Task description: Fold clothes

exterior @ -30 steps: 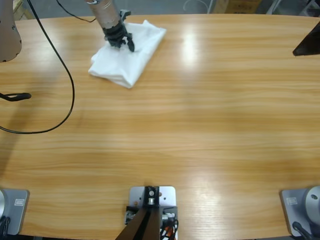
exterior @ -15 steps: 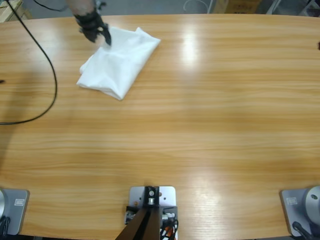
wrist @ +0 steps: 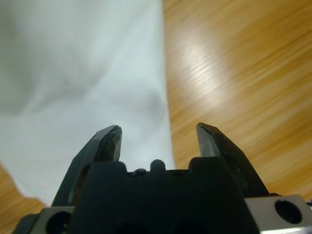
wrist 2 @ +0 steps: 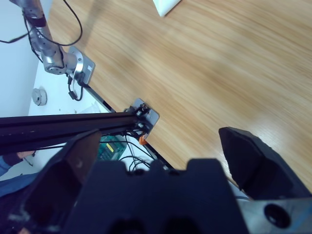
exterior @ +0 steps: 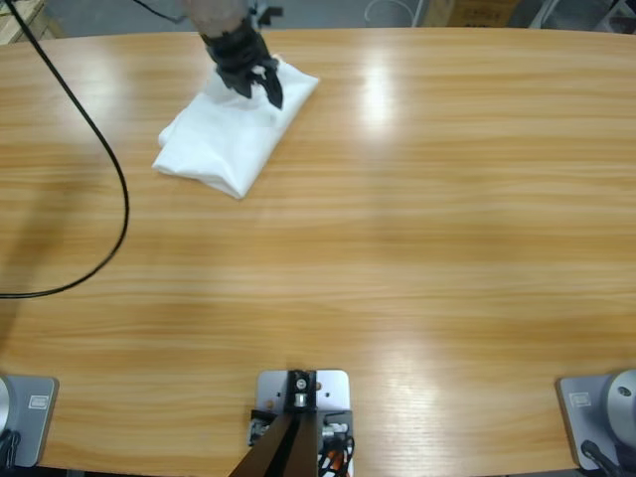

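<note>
High view: your left gripper [exterior: 260,83] is coming in from the top edge, upper left of frame, and hovering over the upper right corner of the folded white T-shirt [exterior: 224,139], which is lying as a compact bundle on the wooden table [exterior: 397,248]. Jaws are looking spread, nothing pinched. Risk, as a judgement: if you're closing here you're likely catching only the top layer near the edge, so a pull could be peeling the fold open or dragging the whole bundle off toward the table's far edge. The black cable [exterior: 99,149] is looping close by at left and could be snagging the arm. Vs 0.5 s ago: gripper was at the shirt's upper left corner, now it's over the upper right; shirt itself isn't shifting.

Left wrist view: left gripper [wrist: 158,134] is standing open, empty, w/ T-shirt [wrist: 83,73] filling upper left and its straight edge running between the jaws.

Right wrist view: right gripper [wrist 2: 170,146] is wide open, holding nothing, tilted over bare table [wrist 2: 219,63]; T-shirt [wrist 2: 165,6] is just a white corner at top edge, well apart.
</note>
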### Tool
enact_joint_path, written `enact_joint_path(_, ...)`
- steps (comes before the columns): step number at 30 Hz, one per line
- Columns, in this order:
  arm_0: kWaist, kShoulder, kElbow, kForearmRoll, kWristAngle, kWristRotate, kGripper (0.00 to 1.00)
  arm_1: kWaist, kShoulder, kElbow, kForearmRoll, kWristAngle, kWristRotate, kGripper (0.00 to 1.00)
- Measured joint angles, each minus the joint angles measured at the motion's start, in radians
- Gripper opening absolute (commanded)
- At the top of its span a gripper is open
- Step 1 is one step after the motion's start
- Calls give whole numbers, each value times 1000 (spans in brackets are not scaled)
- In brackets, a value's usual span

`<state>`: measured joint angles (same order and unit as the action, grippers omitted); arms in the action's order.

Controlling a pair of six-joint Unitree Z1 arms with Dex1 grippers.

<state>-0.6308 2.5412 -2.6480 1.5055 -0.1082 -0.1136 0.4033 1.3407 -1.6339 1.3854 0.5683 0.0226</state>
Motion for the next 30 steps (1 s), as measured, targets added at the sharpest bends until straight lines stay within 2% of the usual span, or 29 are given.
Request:
enact_joint_path(3, 2, 30, 0, 1, 0, -18, 554, 0, 0, 1, 0, 0, 0, 1000)
enact_joint_path(10, 25, 79, 0, 1, 3, -57, 560, 0, 0, 5, 0, 0, 0, 1000)
enact_joint_path(11, 28, 82, 0, 1, 4, -60, 582, 0, 0, 5, 0, 0, 0, 1000)
enact_joint_path(13, 33, 85, 0, 1, 6, -67, 742, 0, 0, 5, 0, 0, 0, 1000)
enact_joint_path(15, 38, 86, 0, 1, 10, -75, 758, 0, 0, 4, 0, 0, 0, 1000)
enact_joint_path(19, 50, 87, 0, 1, 25, -83, 987, 0, 1, -3, 0, 0, 0, 1000)
enact_joint_path(30, 143, 87, 39, 1, 67, -84, 996, 0, 1, -11, 0, 0, 0, 1000)
